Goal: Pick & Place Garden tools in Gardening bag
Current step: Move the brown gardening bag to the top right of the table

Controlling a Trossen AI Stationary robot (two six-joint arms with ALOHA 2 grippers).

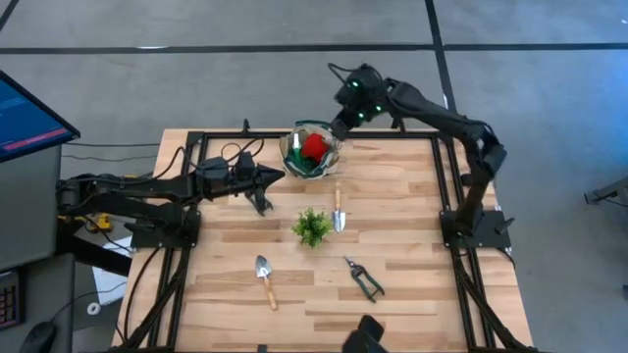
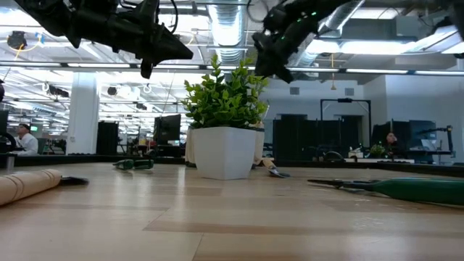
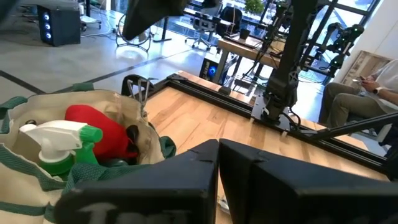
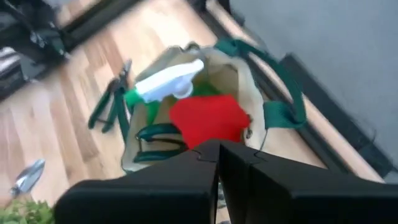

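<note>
Round beige fabric gardening bag (image 1: 312, 154) with dark green rim and loop handles, standing at the far edge of the pale wooden slatted table (image 1: 402, 294), near the middle. Inside it: red gloves (image 1: 314, 146) and a green spray bottle with white trigger head (image 3: 59, 146), side by side. Green-handled pruning shears (image 4: 112, 102) lying just beside the bag on the left arm's side, seen from the right wrist.

Right gripper (image 1: 339, 126) raised over the bag's far rim, fingers (image 4: 205, 163) pressed together, empty. Left gripper (image 1: 278, 175) raised near the bag on its left, tips towards it, fingers (image 3: 205, 163) pressed together, holding nothing.

Still out on the table: a small metal trowel with wooden handle (image 1: 339, 209) just beside a small leafy green plant in a white pot (image 1: 312, 227) at the table's middle; a second wooden-handled metal trowel (image 1: 265, 279) nearer the front, left of centre; a second pair of dark-handled shears (image 1: 363, 277) nearer the front, right of centre, well apart from the bag.

Monitor with blue screen (image 1: 25, 113) left of the table.
</note>
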